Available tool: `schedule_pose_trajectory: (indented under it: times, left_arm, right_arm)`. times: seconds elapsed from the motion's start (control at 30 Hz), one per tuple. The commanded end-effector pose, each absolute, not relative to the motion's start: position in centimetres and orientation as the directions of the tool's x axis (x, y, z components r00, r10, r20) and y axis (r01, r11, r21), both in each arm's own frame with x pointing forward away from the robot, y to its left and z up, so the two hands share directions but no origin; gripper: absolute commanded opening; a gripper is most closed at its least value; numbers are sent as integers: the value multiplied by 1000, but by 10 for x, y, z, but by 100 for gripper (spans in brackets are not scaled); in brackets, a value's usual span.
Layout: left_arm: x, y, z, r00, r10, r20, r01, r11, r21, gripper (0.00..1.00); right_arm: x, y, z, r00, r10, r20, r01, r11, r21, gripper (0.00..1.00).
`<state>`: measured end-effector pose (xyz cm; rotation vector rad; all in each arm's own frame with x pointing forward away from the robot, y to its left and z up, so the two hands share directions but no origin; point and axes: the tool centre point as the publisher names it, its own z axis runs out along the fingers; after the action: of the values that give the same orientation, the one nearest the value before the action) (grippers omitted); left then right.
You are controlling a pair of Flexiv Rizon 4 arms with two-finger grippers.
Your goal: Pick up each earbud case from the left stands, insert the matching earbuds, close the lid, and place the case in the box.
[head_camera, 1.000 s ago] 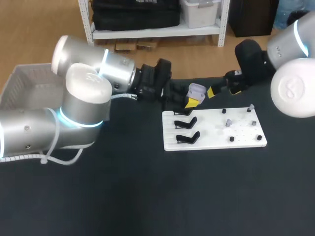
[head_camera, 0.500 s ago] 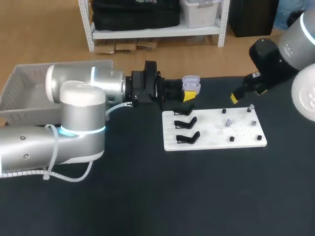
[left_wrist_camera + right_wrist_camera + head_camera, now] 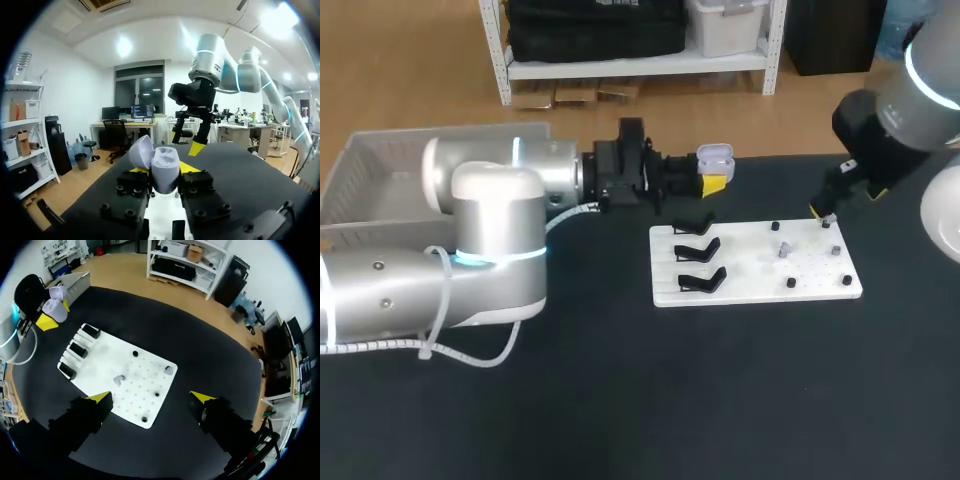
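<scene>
**Open case presented, right gripper poised over the earbuds**

The left gripper (image 3: 163,171) pinched the lilac earbud case (image 3: 166,161) from two sides. It held the case off the black table (image 3: 620,400), beyond the far edge of the white board (image 3: 760,262). The lid (image 3: 141,151) stood open, hinged back to one side of the cavity.

The right gripper (image 3: 151,397) hung above the board with its fingers spread wide and nothing between them. In the head view it lay over the board's far right corner (image 3: 823,211). Two pale earbuds (image 3: 169,370) sat on the board among small black pegs, one close to that corner and the other (image 3: 118,380) nearer the middle. The three black stands (image 3: 697,250) at the board's left end appeared to bear no case. The box (image 3: 380,180), a pale basket, waited behind the left arm at the table's far left.

The step in hand was judged to be the fetching of the first earbud. To do it well:

- The right gripper should centre over one earbud before descending, so that neither fingertip catches a neighbouring peg.
- It should close lightly — so small and smooth a part would likely squirt out under an off-centre squeeze.
- The left arm should keep the case steady with the cavity turned toward the incoming earbud.
- The lid should stay out of the approach path.
</scene>
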<state>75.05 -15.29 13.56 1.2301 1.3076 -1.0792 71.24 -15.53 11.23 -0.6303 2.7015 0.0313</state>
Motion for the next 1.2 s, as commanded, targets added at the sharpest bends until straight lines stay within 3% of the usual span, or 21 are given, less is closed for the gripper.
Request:
schedule_pose_trajectory:
  times: [0.03,0.97,1.03,1.1,1.2]
  left_arm:
    - [754,-155,134,20,100,-995,996,81,28,0]
    - [754,-155,134,20,100,-995,996,81,28,0]
    - [754,-155,134,20,100,-995,996,81,28,0]
    - [754,-155,134,20,100,-995,996,81,28,0]
    - [754,-155,134,20,100,-995,996,81,28,0]
  right_arm:
    - [713,-150,113,-836,-421,-352,-393,907,-150,100]
    - [749,-163,58,-892,-414,-181,-386,907,-170,99]
    - [753,-163,55,-895,-409,-175,-384,909,-163,85]
    - [757,-163,53,-898,-406,-170,-379,910,-168,50]
    - [763,-165,49,-900,-403,-166,-377,911,-167,46]
